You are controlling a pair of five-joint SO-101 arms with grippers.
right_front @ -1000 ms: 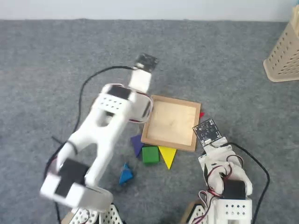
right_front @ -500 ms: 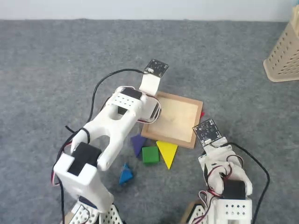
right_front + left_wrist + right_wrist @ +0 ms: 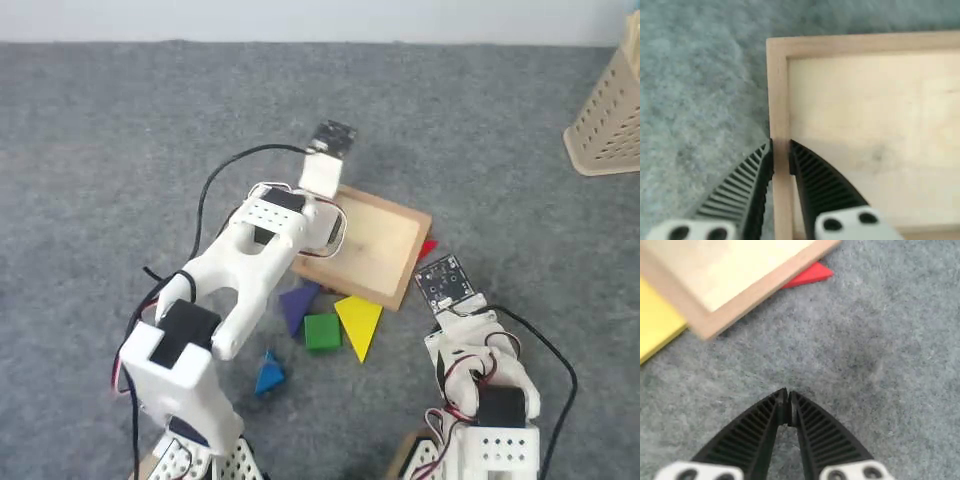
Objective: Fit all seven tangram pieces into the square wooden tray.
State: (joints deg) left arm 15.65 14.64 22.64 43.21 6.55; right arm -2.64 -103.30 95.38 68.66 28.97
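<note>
Left wrist view: left gripper (image 3: 780,146) pinched the wooden tray (image 3: 777,85) by its side rim, one finger inside, one outside. Right gripper (image 3: 788,399), pressed together, hung over carpet (image 3: 890,340) near the tray's corner, not touching it.

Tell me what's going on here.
The left gripper has its fingers clamped on the rim of the wooden tray, which holds no pieces. The yellow triangle, green square, purple piece and blue triangle lie on the carpet near it; a red piece peeks from under its edge. The right gripper hovers shut over carpet.
</note>
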